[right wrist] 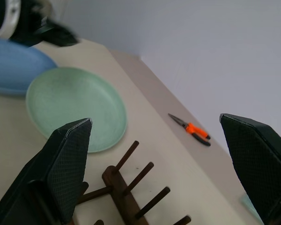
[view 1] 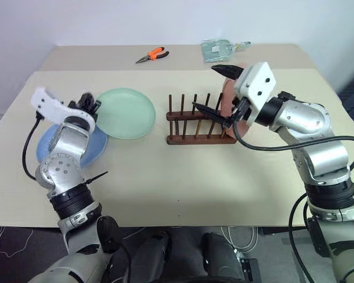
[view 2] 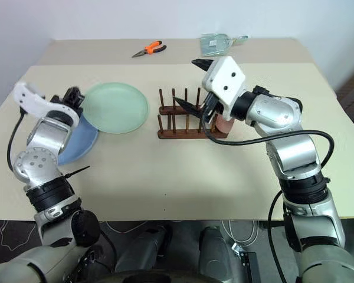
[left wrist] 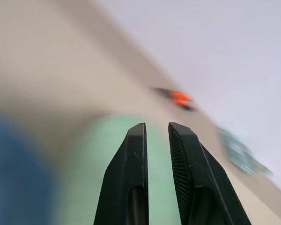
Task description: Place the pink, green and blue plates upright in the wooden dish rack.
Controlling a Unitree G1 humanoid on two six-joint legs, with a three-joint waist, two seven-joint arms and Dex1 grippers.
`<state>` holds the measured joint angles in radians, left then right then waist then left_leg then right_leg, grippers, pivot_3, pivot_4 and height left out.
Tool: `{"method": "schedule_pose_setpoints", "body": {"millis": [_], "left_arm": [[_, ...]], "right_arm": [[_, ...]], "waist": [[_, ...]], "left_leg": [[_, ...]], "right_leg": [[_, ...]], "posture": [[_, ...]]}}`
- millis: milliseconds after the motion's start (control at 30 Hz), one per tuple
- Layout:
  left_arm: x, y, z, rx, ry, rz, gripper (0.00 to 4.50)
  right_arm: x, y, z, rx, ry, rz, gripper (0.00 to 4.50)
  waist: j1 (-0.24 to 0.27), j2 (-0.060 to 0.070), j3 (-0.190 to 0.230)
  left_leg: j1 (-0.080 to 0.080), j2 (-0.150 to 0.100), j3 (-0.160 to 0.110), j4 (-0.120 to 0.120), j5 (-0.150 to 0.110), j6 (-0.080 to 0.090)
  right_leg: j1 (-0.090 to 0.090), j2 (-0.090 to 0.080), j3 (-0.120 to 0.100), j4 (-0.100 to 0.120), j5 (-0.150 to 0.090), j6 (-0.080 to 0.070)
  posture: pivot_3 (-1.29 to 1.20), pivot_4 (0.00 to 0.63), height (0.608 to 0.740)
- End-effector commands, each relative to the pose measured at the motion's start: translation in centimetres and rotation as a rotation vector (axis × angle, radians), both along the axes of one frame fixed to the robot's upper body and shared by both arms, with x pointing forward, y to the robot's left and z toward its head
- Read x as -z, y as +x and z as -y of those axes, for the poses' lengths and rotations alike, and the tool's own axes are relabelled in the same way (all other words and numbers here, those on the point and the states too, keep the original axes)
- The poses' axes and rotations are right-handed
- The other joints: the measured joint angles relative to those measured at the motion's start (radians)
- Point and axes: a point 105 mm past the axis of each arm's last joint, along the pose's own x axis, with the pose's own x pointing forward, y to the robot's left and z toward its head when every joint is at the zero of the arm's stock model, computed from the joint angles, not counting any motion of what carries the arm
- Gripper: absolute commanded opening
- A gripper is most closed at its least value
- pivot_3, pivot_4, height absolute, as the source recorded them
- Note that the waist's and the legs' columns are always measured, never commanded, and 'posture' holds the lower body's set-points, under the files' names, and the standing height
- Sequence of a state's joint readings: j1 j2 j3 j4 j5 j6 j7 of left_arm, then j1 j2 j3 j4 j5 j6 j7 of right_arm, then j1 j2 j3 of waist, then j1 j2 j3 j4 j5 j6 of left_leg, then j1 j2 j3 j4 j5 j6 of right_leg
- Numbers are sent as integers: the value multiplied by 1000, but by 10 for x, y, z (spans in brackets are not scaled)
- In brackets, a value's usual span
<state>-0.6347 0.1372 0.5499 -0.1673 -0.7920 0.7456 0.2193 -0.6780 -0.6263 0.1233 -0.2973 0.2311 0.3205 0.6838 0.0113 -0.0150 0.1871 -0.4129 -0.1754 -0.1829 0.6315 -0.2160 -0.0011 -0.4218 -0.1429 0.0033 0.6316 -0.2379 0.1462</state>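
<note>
The green plate (view 1: 127,113) lies flat on the table, left of the wooden dish rack (view 1: 194,140), with its left rim over the blue plate (view 1: 97,145). My left gripper (view 1: 92,101) is moving fast, well above the table, just left of that rim. Its fingers (left wrist: 131,164) are nearly together and I see nothing between them. The pink plate (view 1: 226,97) stands upright at the rack's right end, mostly hidden behind my right hand. My right gripper (view 1: 217,91) is wide open over the rack's right pegs, just left of the pink plate and holding nothing.
Orange-handled pliers (view 1: 152,55) and a clear plastic bag (view 1: 221,48) lie on the far table behind the rack. The rack's left pegs (right wrist: 140,178) stand bare. A black cable loops under my right forearm (view 1: 283,147).
</note>
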Motion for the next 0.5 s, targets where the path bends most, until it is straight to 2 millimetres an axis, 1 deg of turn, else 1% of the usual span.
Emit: {"method": "schedule_pose_setpoints", "body": {"millis": [33, 133, 167, 200, 267, 300, 367, 400, 500], "left_arm": [[-12, -2, 10, -7, 92, 30, 735], [4, -1, -1, -67, 72, -31, 735], [6, -2, -5, -87, 59, -40, 1234], [10, -2, -11, -121, 57, -59, 1517], [18, 0, -25, -189, 61, -113, 2441], [23, 1, -31, -218, 63, -149, 3027], [30, 4, -38, -242, 61, -206, 4033], [33, 5, -39, -248, 76, -227, 4429], [42, 8, -42, -271, 115, -302, 4429]], "right_arm": [[-10, -9, -14, -52, -16, 86, 4500], [-1, -8, -18, -58, -29, 81, 4500], [0, -8, -18, -58, -29, 79, 4500], [1, -8, -19, -58, -26, 73, 4500], [4, -7, -19, -57, -25, 65, 4500], [5, -6, -19, -56, -25, 62, 4500], [8, -5, -19, -53, -31, 56, 4500], [10, -5, -19, -52, -34, 53, 4500], [14, -4, -19, -48, -45, 49, 4500]], "waist": [[-2, 0, 0], [-3, 0, 0], [-3, 0, 0], [-2, 0, 0], [0, 0, 0], [0, 0, 0], [0, 0, 0], [0, 0, 0], [1, 0, 0]], "left_leg": [[0, 0, 0, 0, 0, 0], [0, 3, 2, 0, 0, 0], [0, 5, 3, -1, 0, -1], [0, 6, 4, -1, 0, -1], [0, 8, 5, -1, 1, -2], [0, 9, 5, -1, 1, -2], [0, 9, 6, -1, 1, -2], [0, 10, 6, -1, 1, -2], [0, 10, 7, -1, 1, -2]], "right_leg": [[0, 0, 0, 0, 0, 0], [-1, 4, 3, 0, 1, -1], [-2, 5, 4, 0, 1, -2], [-2, 6, 5, 0, 2, -3], [-3, 8, 6, -1, 3, -4], [-3, 9, 7, -1, 3, -4], [-3, 9, 7, -1, 4, -5], [-3, 10, 7, -1, 4, -5], [-4, 10, 8, 0, 4, -4]], "posture": [[0, 150, 739], [0, 150, 739], [0, 150, 739], [0, 150, 739], [0, 150, 739], [0, 150, 739], [0, 150, 739], [0, 150, 739], [0, 150, 739]]}}
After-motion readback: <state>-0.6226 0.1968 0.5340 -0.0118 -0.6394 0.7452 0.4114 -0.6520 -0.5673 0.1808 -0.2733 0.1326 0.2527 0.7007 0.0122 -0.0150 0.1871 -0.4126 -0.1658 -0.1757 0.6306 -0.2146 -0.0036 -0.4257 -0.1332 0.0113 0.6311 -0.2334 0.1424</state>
